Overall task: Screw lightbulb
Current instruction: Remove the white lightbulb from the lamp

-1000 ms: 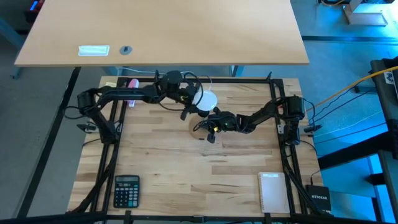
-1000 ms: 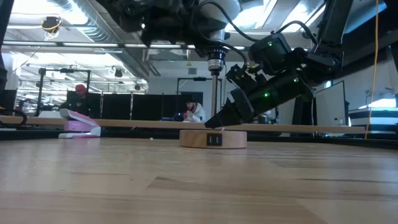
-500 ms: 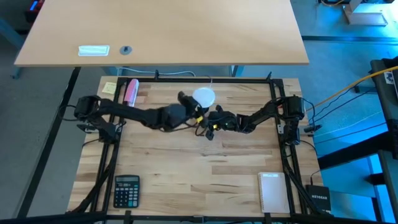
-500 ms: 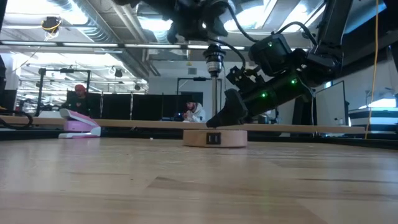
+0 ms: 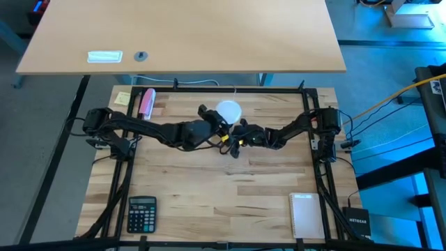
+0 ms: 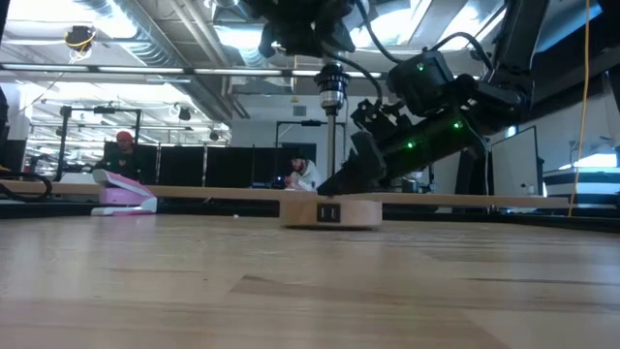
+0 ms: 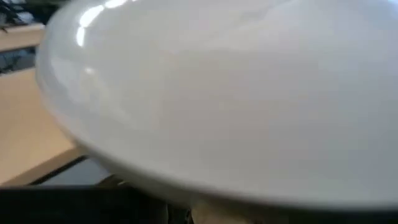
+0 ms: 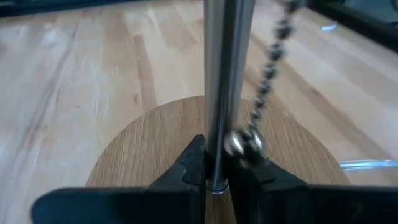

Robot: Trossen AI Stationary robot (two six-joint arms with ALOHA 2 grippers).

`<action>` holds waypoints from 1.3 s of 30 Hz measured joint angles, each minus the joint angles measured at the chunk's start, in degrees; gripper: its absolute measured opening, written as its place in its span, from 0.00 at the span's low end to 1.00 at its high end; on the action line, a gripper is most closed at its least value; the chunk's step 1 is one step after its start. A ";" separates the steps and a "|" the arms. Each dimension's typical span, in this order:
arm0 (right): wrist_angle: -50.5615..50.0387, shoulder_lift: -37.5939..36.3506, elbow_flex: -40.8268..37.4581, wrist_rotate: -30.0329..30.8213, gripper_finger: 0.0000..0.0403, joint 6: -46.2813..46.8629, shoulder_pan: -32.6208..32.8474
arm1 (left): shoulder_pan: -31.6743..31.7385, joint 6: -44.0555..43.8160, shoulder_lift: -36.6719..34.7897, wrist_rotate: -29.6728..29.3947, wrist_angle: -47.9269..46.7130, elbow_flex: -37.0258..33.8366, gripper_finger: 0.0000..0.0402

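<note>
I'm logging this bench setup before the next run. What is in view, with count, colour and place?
lightbulb: one, white, far middle of the table, held atop the lamp
lamp pole: one, silvery, upright on the base
lamp base: one, round, light wood, mid-table
pull chain: one, silvery beads, beside the pole
calculator: one, black, near-left corner
notepad: one, white, near-right corner
pink object: one, far-left corner
yellow note: one, far-left corner
people: two, background room
left gripper: on the lightbulb
right gripper: shut on the lamp pole, low down
</note>
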 joint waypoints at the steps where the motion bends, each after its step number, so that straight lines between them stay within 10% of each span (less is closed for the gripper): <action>1: -0.02 0.01 -0.01 -0.54 0.11 0.01 0.00 | 0.00 -0.80 -0.04 0.75 -1.12 0.08 0.37; 14: -0.99 -0.76 0.03 -4.74 0.36 -1.66 -0.09 | -0.07 -2.79 -0.35 4.73 -6.87 0.58 0.38; 30: -0.95 -0.91 0.12 -2.34 0.47 -3.17 -0.07 | 0.29 -3.16 -0.36 5.48 -8.46 0.34 0.58; 39: -1.96 -0.95 0.20 -2.40 0.48 -3.23 -0.04 | -1.59 -7.92 -7.00 5.47 -24.55 0.25 0.62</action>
